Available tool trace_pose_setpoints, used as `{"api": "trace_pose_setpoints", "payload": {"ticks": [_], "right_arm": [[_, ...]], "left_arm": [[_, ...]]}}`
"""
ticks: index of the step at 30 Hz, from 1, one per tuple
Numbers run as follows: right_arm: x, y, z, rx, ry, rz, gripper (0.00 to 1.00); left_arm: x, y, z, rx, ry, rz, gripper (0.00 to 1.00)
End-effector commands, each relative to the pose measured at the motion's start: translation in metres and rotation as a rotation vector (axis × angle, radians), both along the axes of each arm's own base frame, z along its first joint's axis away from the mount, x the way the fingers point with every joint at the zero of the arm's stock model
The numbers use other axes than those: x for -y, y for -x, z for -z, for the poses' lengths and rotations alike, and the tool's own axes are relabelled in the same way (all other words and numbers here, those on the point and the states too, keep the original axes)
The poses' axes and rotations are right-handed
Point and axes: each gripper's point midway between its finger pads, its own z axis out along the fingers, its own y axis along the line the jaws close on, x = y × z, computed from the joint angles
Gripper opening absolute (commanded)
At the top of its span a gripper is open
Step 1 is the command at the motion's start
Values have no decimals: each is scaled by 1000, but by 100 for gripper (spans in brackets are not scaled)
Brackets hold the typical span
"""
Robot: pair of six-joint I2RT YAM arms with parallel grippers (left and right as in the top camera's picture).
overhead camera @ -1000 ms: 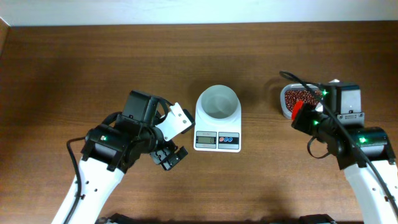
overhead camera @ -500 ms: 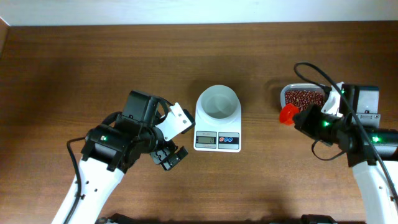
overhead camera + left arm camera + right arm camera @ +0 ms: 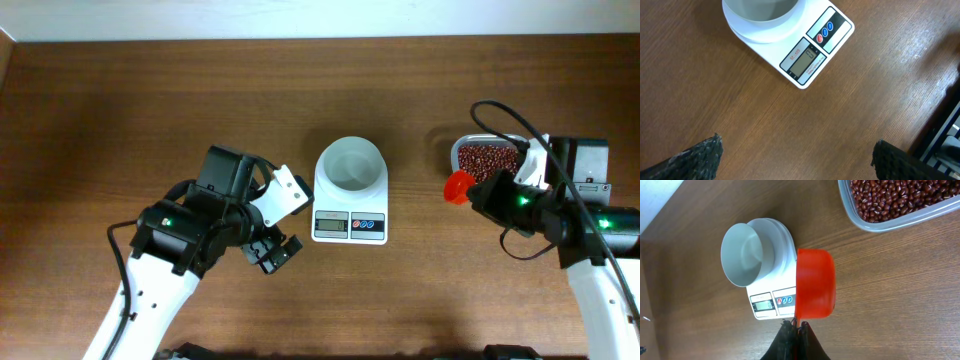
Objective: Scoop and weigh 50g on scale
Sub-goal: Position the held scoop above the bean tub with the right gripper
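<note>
Scale [image 3: 350, 212]: you have it at the middle of the table, between your two arms. It is white, with the grey display and the red and blue buttons turned toward the near edge. The reading is too small to make out.
Bowl [image 3: 350, 165]: white and round, upright on the scale's platform. From overhead its inside shows plain white.
Beans [image 3: 487, 156]: a loose heap of dark red-brown grains lying in the clear tub, to the right of the scale and apart from it.
Tub [image 3: 453, 160]: clear, rectangular plastic, flat on the wood just in front of your right arm.
Red scoop [image 3: 459, 187]: your right gripper has it by the handle, in the gap between tub and scale and close to the tub's near-left corner. In the right wrist view the cup is side-on and lies across the scale's right edge. You cannot tell from either view whether anything is in it.
Right gripper [image 3: 795, 336]: the fingers are pinched narrow, clamped on the scoop's handle.
Left gripper [image 3: 800, 160]: your fingers stand spread wide with nothing between them, over bare wood to the near left of the scale. The left wrist view shows the scale's display and buttons ahead of the fingertips.
Table [image 3: 150, 100]: dark brown wood grain, with a pale wall along the far edge.
</note>
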Motion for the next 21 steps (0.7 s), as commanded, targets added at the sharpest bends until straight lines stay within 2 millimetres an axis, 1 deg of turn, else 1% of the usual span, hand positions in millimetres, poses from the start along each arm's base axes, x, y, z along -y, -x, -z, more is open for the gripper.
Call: {"api": "trace_pose_setpoints", "payload": {"ticks": [1,8,13,17,21], "right_arm": [[1,-2,-8,26,5,-7,4],[1,-2,-8,26,5,-7,4],[22,-4,-2,20,122,45,4],[47,-6,1,18,243,124,4],[47,-8,0,26,245,126,4]], "left_arm": [[2,-2,-5,17,13,15,99],[2,-2,-5,17,13,15,99],[2,-2,-5,17,13,15,99],[2,-2,-5,17,13,14,99],[2,-2,-5,17,13,15,99]]}}
